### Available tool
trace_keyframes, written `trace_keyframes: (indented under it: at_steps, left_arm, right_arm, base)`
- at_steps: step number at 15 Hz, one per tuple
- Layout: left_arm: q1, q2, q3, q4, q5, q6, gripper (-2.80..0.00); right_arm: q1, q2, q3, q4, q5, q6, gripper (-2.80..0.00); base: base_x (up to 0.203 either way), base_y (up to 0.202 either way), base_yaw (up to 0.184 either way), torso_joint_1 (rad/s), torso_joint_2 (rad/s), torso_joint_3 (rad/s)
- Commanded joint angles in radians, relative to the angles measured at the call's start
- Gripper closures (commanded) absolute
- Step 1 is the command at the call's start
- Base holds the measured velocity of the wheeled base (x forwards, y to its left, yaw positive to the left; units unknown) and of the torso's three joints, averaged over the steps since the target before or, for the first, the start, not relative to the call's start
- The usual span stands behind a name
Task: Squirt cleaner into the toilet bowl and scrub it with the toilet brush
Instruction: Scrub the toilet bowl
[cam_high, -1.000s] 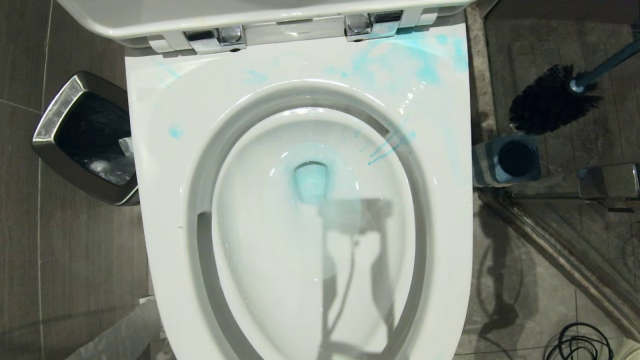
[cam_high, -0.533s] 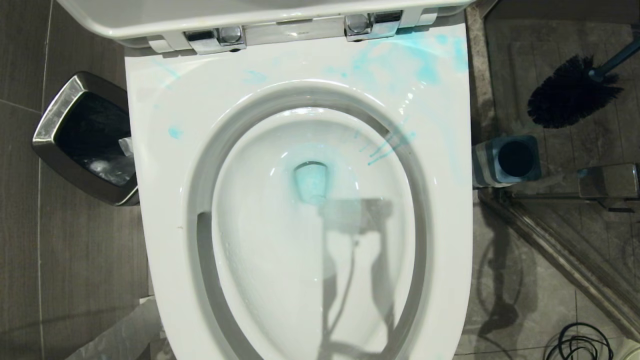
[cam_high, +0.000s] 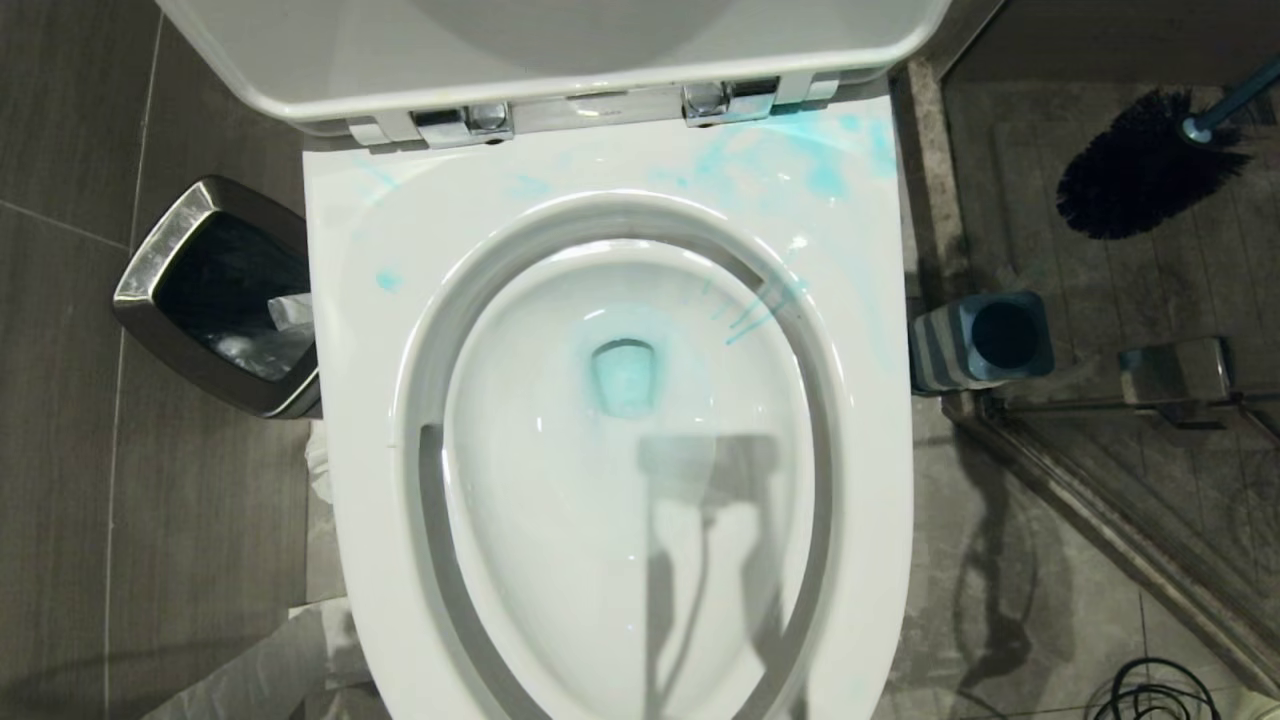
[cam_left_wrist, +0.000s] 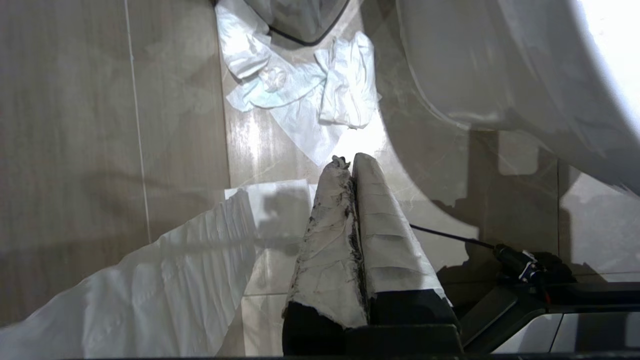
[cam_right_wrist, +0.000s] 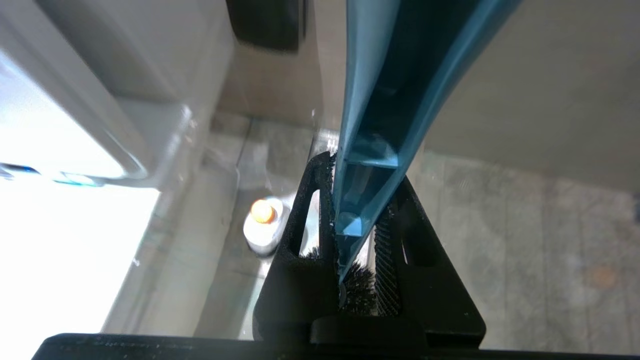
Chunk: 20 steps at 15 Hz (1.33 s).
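While the brush (cam_high: 1140, 165) hangs in the air at the far right, above the floor (cam_high: 1120, 300) and beyond its holder (cam_high: 985, 340), we carry it by the blue handle (cam_right_wrist: 380, 125), which the right gripper (cam_right_wrist: 357, 260) has its fingers pinching. The left gripper (cam_left_wrist: 352, 170) is parked low beside the toilet's base, fingers pressed together, with nothing between them. Blue cleaner (cam_high: 625, 375) already tints the water in the bowl (cam_high: 560, 500) and streaks the seat (cam_high: 800, 160) at the far right, so we judge the squirting done and the scrubbing next. To do it well, we swing the bristles left over the seat without dragging them across it, lower them inside the bowl, and work around the wall under the rim. We keep the grip firm, since the long handle can twist under pressure.
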<state>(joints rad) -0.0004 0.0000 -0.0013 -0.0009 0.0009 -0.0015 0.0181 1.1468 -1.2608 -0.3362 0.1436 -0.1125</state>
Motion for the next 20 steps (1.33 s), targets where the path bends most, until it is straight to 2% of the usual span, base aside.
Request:
trace_keyframes:
  at_steps: [1,5,10,14,18,20]
  left_arm:
    - [0.000,0.000,0.001,-0.001,0.001,0.000,0.00]
    - [0.000,0.000,0.000,-0.001,0.001,0.000,0.00]
    - [0.000,0.000,0.000,-0.001,0.001,0.000,0.00]
    - [-0.001,0.000,0.000,-0.001,0.001,0.002,0.00]
    - [0.000,0.000,0.001,-0.001,0.000,0.002,0.00]
    - [0.000,0.000,0.000,-0.001,-0.001,0.002,0.00]
  right_arm:
    - [0.002,-0.004,-0.046,0.035,0.010,-0.001,0.00]
    - [0.033,-0.004,-0.152,0.146,0.026,0.000,0.00]
    - [0.110,0.005,-0.156,0.176,0.028,-0.002,0.00]
    - [0.255,0.026,-0.108,0.177,-0.017,-0.002,0.00]
    - [0.460,0.096,-0.082,0.171,-0.185,0.004,0.00]
    - [0.553,0.141,-0.067,0.166,-0.230,0.008,0.00]
  base:
    - [0.000,0.000,0.000,-0.002,0.00,0.204]
    - [0.000,0.000,0.000,0.001,0.00,0.201]
    - [0.000,0.000,0.000,0.001,0.00,0.203]
    - [0.000,0.000,0.000,0.000,0.00,0.201]
    - [0.000,0.000,0.000,0.003,0.00,0.201]
    - [0.000,0.000,0.000,0.000,0.00,0.105]
